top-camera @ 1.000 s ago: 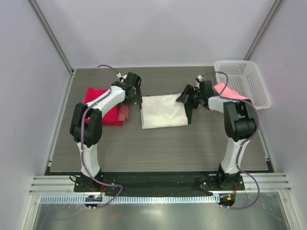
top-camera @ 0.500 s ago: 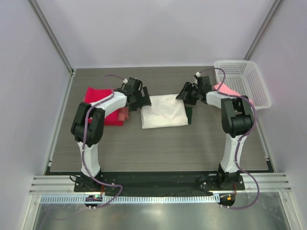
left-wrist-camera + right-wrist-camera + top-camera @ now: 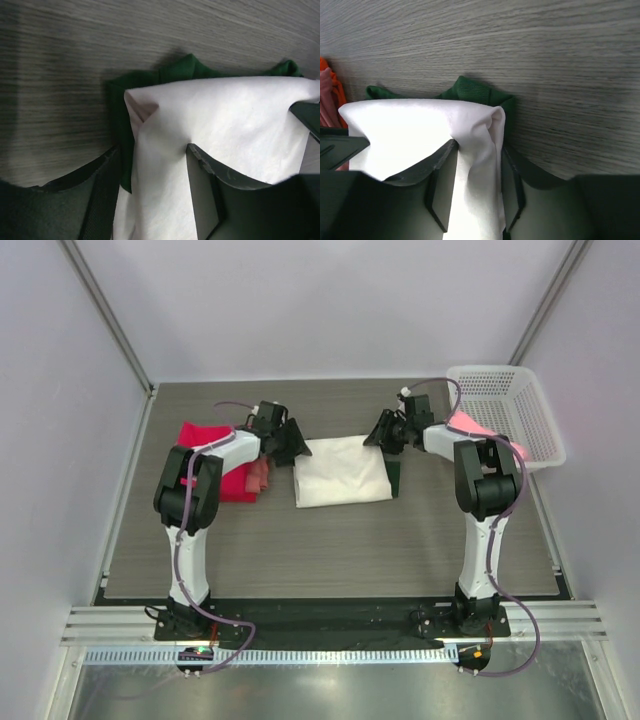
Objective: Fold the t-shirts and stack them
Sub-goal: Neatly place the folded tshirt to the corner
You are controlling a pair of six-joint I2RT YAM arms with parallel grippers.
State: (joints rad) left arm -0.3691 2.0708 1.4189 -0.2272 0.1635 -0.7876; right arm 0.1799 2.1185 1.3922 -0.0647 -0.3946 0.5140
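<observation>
The cream-white t-shirt [image 3: 342,470] lies folded at the table's middle, with dark green cloth [image 3: 394,480] showing at its right edge. My left gripper [image 3: 288,440] is at its far left corner. In the left wrist view that gripper [image 3: 152,170] stands partly open astride the white cloth [image 3: 225,115], green trim [image 3: 150,80] behind. My right gripper [image 3: 385,432] is at the far right corner. Seen from its own wrist, this gripper [image 3: 477,170] is closing on a bunched fold of the white cloth [image 3: 410,130]. Red-pink and salmon t-shirts [image 3: 215,465] sit stacked at the left.
A white mesh basket [image 3: 515,405] stands at the back right, with a light pink t-shirt [image 3: 478,430] hanging over its near rim. The grey wood-grain table [image 3: 330,540] ends at metal rails along its near edge.
Both grippers are now at the white t-shirt's far corners, and their jaws have narrowed. The shirt itself has stayed put.
</observation>
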